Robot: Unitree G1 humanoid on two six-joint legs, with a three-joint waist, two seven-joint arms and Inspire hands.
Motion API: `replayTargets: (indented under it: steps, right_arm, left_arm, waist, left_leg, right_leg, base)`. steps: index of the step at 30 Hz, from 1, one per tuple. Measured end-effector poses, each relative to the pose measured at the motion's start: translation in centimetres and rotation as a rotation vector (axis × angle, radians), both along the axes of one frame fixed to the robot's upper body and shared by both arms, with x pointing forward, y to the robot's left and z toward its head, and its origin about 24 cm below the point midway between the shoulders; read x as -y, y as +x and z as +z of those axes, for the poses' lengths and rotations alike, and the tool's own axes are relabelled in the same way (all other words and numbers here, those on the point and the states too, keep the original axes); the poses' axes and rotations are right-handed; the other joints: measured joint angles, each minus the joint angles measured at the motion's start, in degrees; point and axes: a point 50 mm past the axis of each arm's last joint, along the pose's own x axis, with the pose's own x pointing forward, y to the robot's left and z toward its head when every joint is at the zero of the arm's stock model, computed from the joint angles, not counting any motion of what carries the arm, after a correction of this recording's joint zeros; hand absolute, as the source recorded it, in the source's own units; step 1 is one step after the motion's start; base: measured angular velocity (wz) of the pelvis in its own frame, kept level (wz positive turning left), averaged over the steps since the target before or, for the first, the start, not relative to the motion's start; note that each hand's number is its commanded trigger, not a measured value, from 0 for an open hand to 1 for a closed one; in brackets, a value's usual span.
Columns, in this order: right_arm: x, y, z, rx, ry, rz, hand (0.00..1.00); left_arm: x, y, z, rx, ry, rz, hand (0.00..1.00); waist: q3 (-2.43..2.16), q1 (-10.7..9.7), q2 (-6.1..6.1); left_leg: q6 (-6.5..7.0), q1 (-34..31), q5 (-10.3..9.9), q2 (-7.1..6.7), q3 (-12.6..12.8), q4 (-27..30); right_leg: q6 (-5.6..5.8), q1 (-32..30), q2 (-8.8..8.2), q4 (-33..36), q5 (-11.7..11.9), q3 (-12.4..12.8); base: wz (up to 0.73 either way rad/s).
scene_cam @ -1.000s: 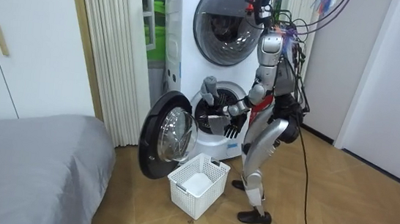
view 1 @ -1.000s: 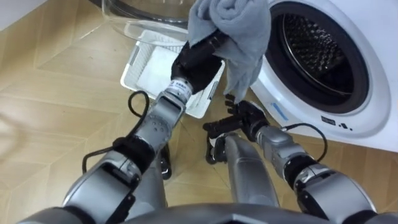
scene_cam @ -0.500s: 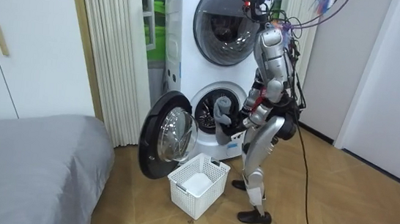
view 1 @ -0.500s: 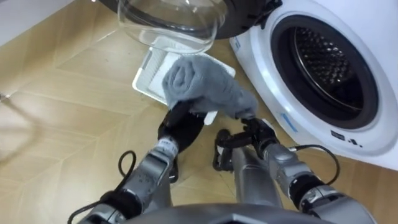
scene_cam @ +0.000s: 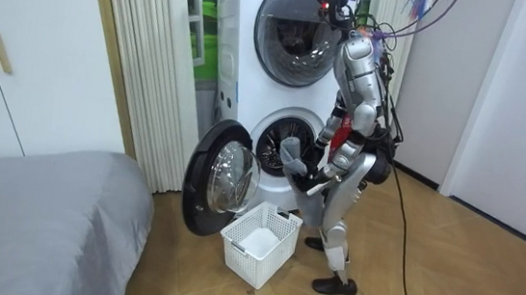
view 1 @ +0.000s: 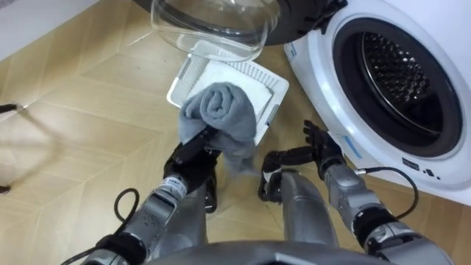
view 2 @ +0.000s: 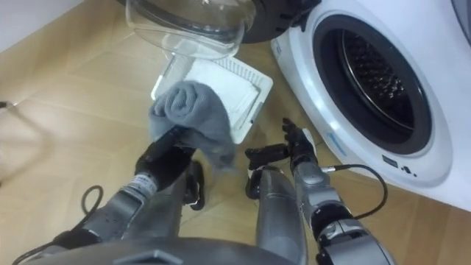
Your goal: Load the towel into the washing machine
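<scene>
Grey towel [view 1: 221, 110] in left hand [view 1: 193, 151]; right hand [view 1: 322, 149] apparently relaxed

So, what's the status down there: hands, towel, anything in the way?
Left hand shut on gray towel, held up outside washer. Right hand open, empty. Towel not yet in drum; door open, nothing blocking.

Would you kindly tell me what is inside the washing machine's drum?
The drum shows its perforated metal wall, with no laundry in the visible part. Its near side is hidden behind the front of the washing machine. The towel is outside, gripped in the left hand.
</scene>
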Motion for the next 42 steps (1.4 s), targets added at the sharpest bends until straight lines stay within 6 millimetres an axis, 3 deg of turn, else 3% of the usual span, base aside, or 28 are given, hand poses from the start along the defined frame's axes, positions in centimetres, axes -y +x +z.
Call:
replayTargets:
  steps: [5,7,14,29,32,42]
  right_arm:
    - [0.4,-0.1,0.0,0.004,-0.006,-0.013,0.00]
    - [0.7,0.1,0.2,0.015,-0.016,-0.012,0.00]
    - [1.0,0.0,0.2,0.014,-0.024,-0.014,0.00]
    - [0.8,0.0,0.1,0.005,-0.009,0.011,0.00]
    - [0.6,0.1,0.1,-0.002,-0.003,0.024,0.00]
    - [-0.3,0.4,0.1,-0.024,0.048,0.072,0.00]
  left_arm:
    - [-1.8,0.5,0.3,0.010,0.060,0.066,1.00]
    - [-2.1,1.1,0.6,0.024,0.066,0.084,1.00]
    - [-2.2,2.1,1.0,0.036,0.114,0.070,1.00]
    - [0.0,2.2,1.1,0.041,0.074,0.039,1.00]
    - [0.8,2.2,1.0,0.041,0.061,0.011,1.00]
    - [2.3,1.5,1.0,0.068,0.002,-0.108,1.00]
  waist:
    - [0.12,0.2,1.04]
    - [0.43,0.2,1.57]
    - [0.47,0.1,1.65]
    - [0.44,0.0,1.59]
    - [0.48,-0.1,1.44]
    - [0.44,-2.1,0.32]
  left_leg:
    - [0.03,-0.5,0.0,0.09,0.0,-0.2]
    - [0.04,-0.4,0.0,0.00,0.0,-0.1]
    - [0.02,-0.4,0.0,0.04,0.1,0.0]
    - [-0.15,-1.9,0.1,0.25,0.2,1.2]
    - [-0.12,-1.5,0.1,-0.23,0.2,1.6]
    - [-0.14,-1.4,0.1,-0.23,0.2,1.7]
  right_leg:
    - [0.03,-0.3,-0.03,0.0,0.0,-0.3]
    - [0.19,-0.3,-0.14,0.4,-0.1,-0.3]
    - [0.05,-0.5,-0.18,1.0,-0.2,-0.3]
    - [-0.42,-2.1,-0.22,2.0,-0.5,-0.2]
    - [-0.43,-2.1,-0.79,2.8,-0.8,-0.2]
    - [-0.50,-2.1,-0.97,3.4,-1.2,0.1]
  base:
    - [0.03]
    - [0.00]
    - [0.00]
    - [0.00]
    - [0.02]
    - [0.01]
